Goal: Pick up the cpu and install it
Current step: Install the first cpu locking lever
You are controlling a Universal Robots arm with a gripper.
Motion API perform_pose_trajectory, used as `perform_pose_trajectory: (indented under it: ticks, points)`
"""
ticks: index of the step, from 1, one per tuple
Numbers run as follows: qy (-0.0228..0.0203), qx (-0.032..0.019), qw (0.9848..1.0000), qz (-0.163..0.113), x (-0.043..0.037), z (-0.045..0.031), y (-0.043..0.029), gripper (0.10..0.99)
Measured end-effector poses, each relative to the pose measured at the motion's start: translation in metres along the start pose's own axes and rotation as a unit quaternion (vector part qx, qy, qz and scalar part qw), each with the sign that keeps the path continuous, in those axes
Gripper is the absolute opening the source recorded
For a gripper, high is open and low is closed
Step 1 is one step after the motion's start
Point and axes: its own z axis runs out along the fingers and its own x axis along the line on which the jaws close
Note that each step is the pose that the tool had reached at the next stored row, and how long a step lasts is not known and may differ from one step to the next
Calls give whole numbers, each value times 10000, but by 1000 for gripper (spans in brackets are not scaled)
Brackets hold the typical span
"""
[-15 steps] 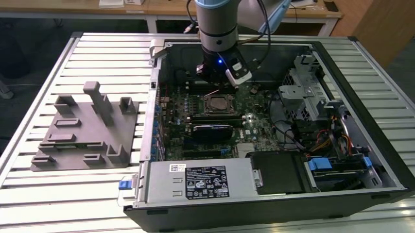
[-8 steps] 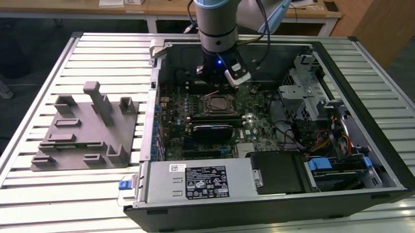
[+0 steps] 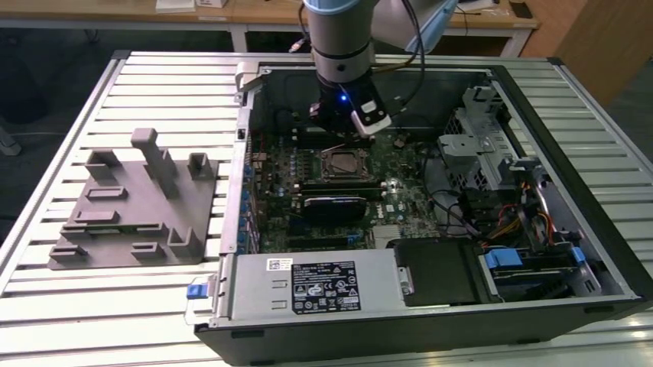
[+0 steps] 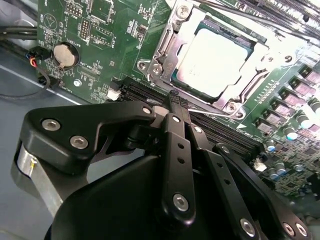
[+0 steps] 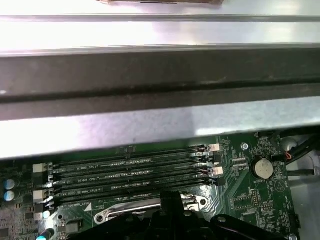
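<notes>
Second wrist view shows you the cpu (image 4: 212, 60) sitting in its socket (shiny top up), and the gripper (image 4: 174, 100) just beside it, fingers pressed together, holding nothing.

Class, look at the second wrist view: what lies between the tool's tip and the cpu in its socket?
In the second wrist view, the socket's metal frame and black memory slots separate the tool from the cpu.
</notes>
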Motion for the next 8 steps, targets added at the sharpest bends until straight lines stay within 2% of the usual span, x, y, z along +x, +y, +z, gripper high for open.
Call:
perform_pose_trajectory:
  ticks: [8]
  points:
    - [-34,14,10000,66,45,10,30,106]
